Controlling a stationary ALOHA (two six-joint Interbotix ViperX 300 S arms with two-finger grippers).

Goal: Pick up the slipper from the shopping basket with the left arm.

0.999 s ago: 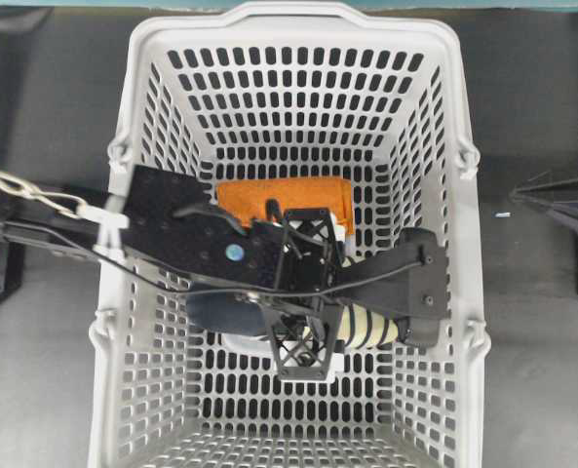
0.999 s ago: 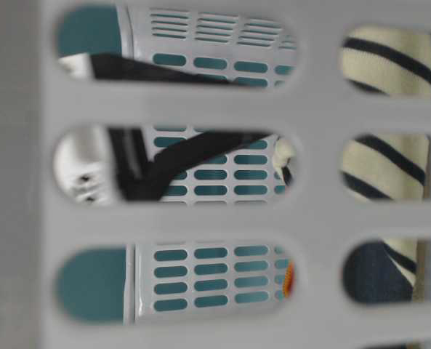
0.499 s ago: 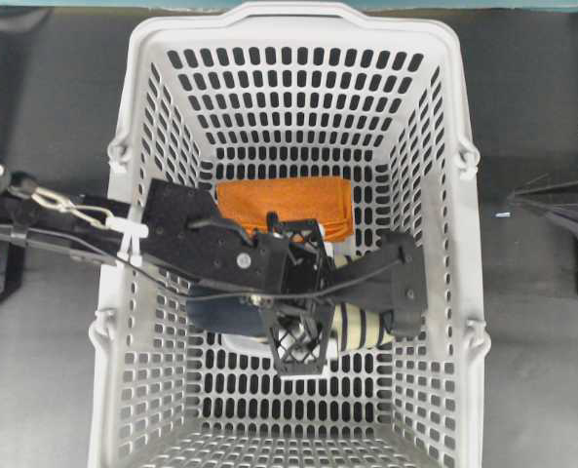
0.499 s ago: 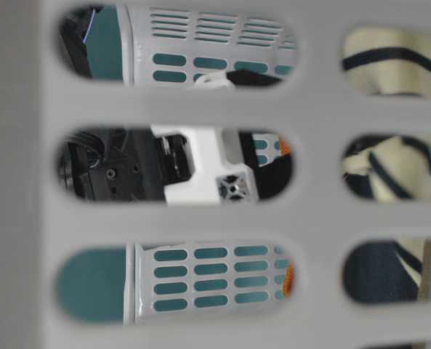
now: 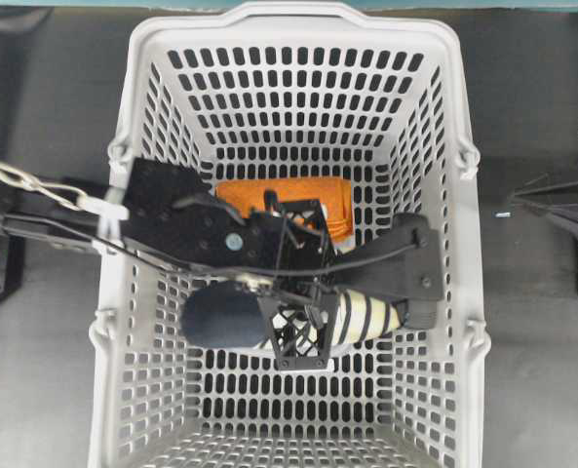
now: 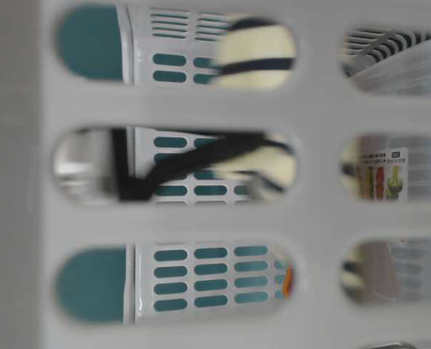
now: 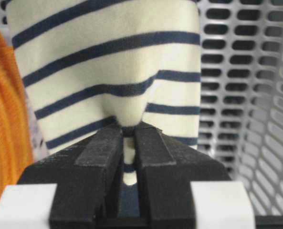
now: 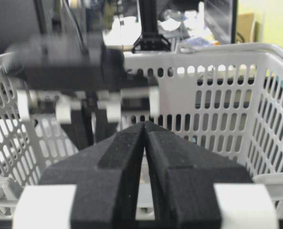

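Observation:
The light-grey shopping basket [image 5: 289,18] fills the overhead view. My left arm reaches into it from the left. My left gripper [image 5: 316,314] is shut on the slipper [image 5: 365,318], with its cream and navy stripes to the right and its dark navy underside to the left. In the left wrist view the jaws [image 7: 128,130] pinch a fold of the striped upper [image 7: 108,57]. The slipper hangs above the basket floor and shows through the wall slots in the table-level view [image 6: 255,52]. My right gripper [image 8: 145,125] is shut and empty, outside the basket's right wall [image 5: 515,200].
A folded orange cloth [image 5: 290,195] lies on the basket floor behind the gripper, at the left edge of the left wrist view [image 7: 3,119]. A clear plastic pack with a printed label [image 6: 389,174] sits in the basket. The slotted basket walls [image 7: 256,95] stand close around.
My left gripper dipped onto the slipper, closed on it and rose. The slipper has lifted off the floor and shifted left in the table-level view, uncovering the clear pack.

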